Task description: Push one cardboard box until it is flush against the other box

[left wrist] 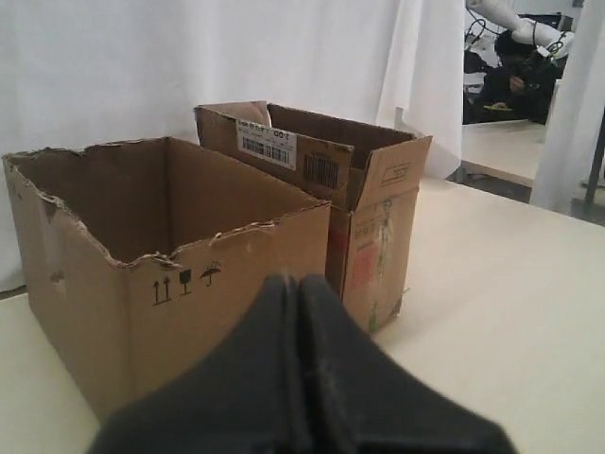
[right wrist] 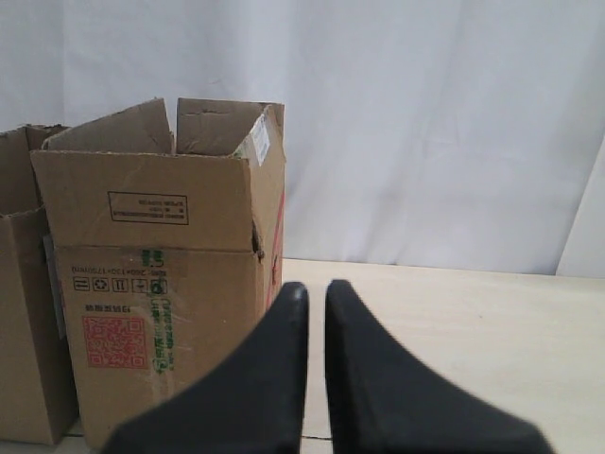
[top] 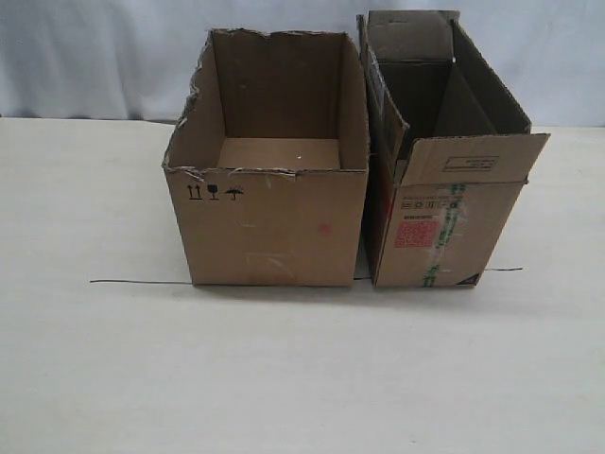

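Closest in the left wrist view, the left pincer (left wrist: pixel 295 281) has its dark fingers pressed together on nothing. The right pincer (right wrist: pixel 315 287) shows a slim gap and also holds nothing. Both sit on the near side of the boxes, above the pale counter (top: pixel 302 378). Further back, left of centre, stands the cardboard box (top: pixel 269 227), open-topped with a torn rim. Just to its right is the other box (top: pixel 444 227), taller, with its flaps up. A sliver of counter shows between their bases; whether the walls meet higher up cannot be told. Behind them hangs a white curtain (top: pixel 95 57). Risks, as a judgement: a push high on the ragged rim could buckle or tip the empty carton, an off-centre push could swing it so only a corner meets, and too much force could slide the taller box away.
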